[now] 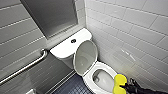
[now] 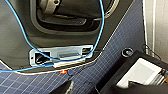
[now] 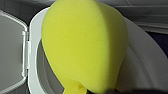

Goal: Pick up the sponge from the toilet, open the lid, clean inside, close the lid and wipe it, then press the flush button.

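While over the bowl rim (image 1: 101,65), sponge (image 1: 119,83), apparently, in right gripper (image 1: 124,86).

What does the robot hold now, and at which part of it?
The right hand holds the bright yellow soft sponge near its pinched waist.

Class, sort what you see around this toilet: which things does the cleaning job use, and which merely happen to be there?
Part of the job:
- sponge, held by the right gripper at the bowl
- lid, standing open
- flush button on the tank top

Just there:
- grab bar
- steel panel
- wall tiles
- floor tiles
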Motion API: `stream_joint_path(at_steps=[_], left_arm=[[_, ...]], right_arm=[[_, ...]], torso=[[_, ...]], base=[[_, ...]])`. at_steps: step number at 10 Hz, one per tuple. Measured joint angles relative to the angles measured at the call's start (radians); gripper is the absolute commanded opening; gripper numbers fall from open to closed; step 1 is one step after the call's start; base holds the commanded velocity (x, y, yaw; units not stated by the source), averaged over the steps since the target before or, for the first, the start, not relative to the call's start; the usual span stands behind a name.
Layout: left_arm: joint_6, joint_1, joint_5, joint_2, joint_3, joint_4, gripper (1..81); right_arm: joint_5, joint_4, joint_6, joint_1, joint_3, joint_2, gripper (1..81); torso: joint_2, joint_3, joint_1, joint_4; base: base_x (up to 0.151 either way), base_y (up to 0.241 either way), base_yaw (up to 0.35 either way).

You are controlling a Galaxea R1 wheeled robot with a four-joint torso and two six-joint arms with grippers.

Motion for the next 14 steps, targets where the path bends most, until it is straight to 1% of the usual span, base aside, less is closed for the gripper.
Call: stream_joint_path(at_steps=[4,5,7,8,9,10,12,14], left_arm=[[0.001,0.000,0.000,0.010,-0.001,0.000,81.1],[0.001,0.000,0.000,0.011,-0.001,0.000,81.1],[0.001,0.000,0.001,0.015,-0.001,0.000,81.1],[0.001,0.000,0.000,0.015,-0.001,0.000,81.1],[0.003,-0.001,0.001,0.016,-0.001,0.000,81.1],[0.004,-0.003,0.002,0.018,-0.004,0.000,81.1],[0.004,-0.003,0.000,0.021,-0.008,0.000,81.1],[0.004,-0.012,0.001,0.021,-0.013,0.000,81.1]], right_arm=[[0.181,0.006,0.005,-0.109,0.062,-0.029,1.0],[0.214,0.006,0.006,-0.130,0.081,-0.031,1.0],[0.225,0.004,0.006,-0.191,0.143,-0.037,1.0],[0.201,0.003,0.005,-0.220,0.179,-0.041,1.0],[0.154,-0.003,0.002,-0.244,0.225,-0.057,1.0],[0.135,-0.007,0.000,-0.260,0.273,-0.083,1.0],[0.143,-0.012,-0.001,-0.231,0.368,-0.138,1.0],[0.138,-0.019,-0.001,-0.142,0.437,-0.153,1.0]], torso=[[0.000,0.000,0.000,0.000],[0.000,0.000,0.000,0.000],[-0.001,0.000,0.000,0.000],[-0.001,0.000,0.000,0.000],[-0.001,0.000,0.000,0.000],[-0.001,0.000,0.000,0.000],[-0.001,0.000,0.000,0.000],[-0.001,0.000,0.000,0.000]], base=[[0.000,0.000,0.000],[0.000,0.000,0.000],[0.000,0.000,0.000],[0.000,0.000,0.000],[0.000,0.000,0.000],[0.000,0.000,0.000],[0.000,0.000,0.000],[0.000,0.000,0.000]])
